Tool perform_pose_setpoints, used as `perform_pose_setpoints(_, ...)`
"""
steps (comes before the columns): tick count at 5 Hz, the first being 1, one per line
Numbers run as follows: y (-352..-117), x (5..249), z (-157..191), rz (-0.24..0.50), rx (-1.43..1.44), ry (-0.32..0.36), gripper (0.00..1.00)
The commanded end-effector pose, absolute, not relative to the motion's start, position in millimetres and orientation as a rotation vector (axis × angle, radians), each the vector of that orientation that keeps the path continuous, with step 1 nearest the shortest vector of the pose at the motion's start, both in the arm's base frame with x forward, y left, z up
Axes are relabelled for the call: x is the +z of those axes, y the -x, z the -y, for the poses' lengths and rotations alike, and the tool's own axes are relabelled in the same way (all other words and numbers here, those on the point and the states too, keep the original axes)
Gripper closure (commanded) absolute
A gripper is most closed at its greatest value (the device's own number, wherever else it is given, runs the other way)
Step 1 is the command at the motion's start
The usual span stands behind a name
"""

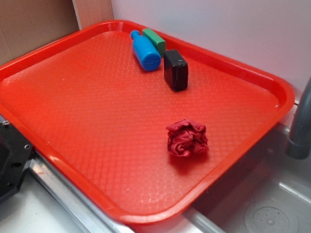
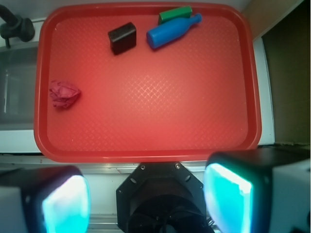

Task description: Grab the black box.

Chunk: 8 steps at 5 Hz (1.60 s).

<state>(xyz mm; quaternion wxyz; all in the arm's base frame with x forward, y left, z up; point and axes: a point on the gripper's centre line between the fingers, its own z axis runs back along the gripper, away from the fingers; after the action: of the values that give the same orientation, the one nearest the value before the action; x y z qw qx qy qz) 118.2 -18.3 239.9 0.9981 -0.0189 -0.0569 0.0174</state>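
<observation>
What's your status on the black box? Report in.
Fingers open, empty, short of the tray. Black box at far edge, untouched. Blue bottle close beside it; approach clear.

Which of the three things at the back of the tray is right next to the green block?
The blue bottle. It lies on its side against the green block, while the black box sits apart from the block.

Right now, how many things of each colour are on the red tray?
Black: 1, the black box
Blue: 1, the blue bottle
Green: 1, the green block
Red: 1, the crumpled red cloth
Total: 4 on the tray
</observation>
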Motion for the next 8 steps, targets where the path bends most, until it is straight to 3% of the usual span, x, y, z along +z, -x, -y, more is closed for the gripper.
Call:
perform_pose_setpoints(1,-215.7,213.3,0.2,0.262,0.433,0.051,0.00)
perform_pose_setpoints(2,-218.3,213.5,-1.1,0.228,0.711,0.242,0.00)
perform_pose_setpoints(5,-218.3,213.5,-1.1,0.228,0.711,0.242,0.00)
perform_pose_setpoints(6,-269.7,165.7,13.2,0.173,0.616,0.100,0.00)
perform_pose_setpoints(8,-317.5,112.0,22.2,0.094,0.654,0.058,0.00)
